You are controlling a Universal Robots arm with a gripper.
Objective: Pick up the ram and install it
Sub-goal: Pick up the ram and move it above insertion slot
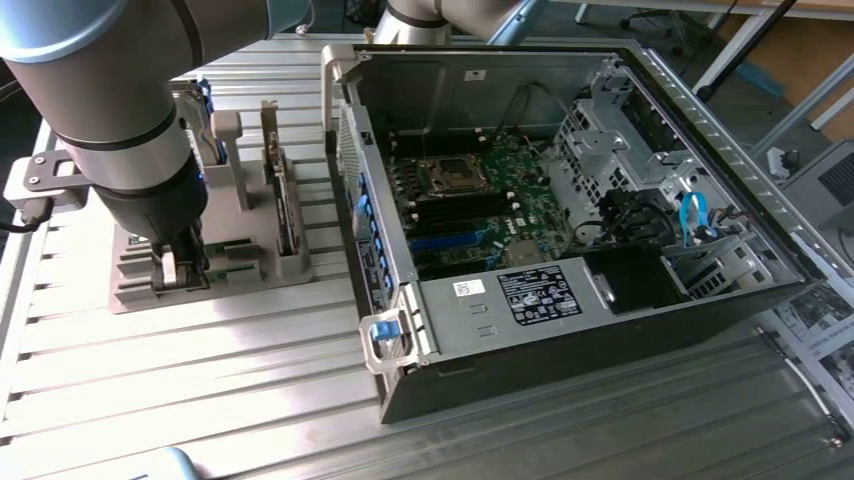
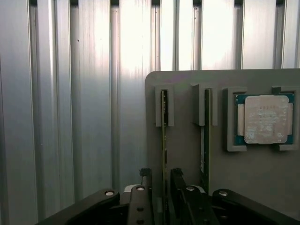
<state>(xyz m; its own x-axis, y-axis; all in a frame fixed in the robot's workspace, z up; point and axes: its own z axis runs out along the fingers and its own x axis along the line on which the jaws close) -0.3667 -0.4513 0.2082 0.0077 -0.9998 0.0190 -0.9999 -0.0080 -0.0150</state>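
A ribbed aluminium worktop carries the whole set-up. At the exterior view's left, the single arm reaches straight down over a grey parts holder, with the tool lowered to holder level. In the wrist view the ram stands on its long edge in a holder slot and shows as a thin green line. The tool is partly open, one finger on each side of the ram. A gap shows on both sides, so nothing is gripped. The ram's long axis runs along the gap between the fingers, parallel to their faces, so the ram lies directly within the tool's closing line. A second board stands on edge in the neighbouring slot, just beside the ram but outside the fingers. Further along the holder sits the square processor. At the exterior view's right, well apart from the holder, the open computer case lies on its side with the motherboard exposed.
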